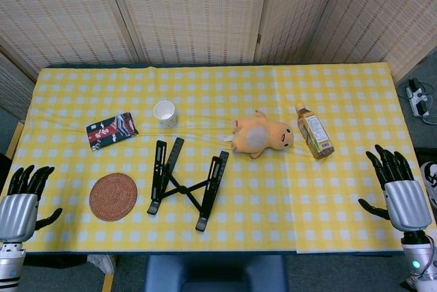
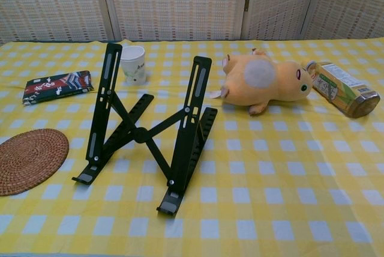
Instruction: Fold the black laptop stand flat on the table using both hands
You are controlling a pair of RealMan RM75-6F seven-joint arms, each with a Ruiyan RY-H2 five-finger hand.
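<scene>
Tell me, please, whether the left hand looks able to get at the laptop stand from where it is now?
Probably yes. The left hand hovers open at the table edge; only the flat woven coaster lies between it and the laptop stand, low enough to pass over.

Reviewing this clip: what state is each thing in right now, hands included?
laptop stand: unfolded, arms raised, untouched
paper cup: upright
tea bottle: lying on its side, capped
plush toy: lying on the cloth
snack packet: lying flat
woven coaster: lying flat, bare
left hand: open, holding nothing
right hand: open, holding nothing
</scene>
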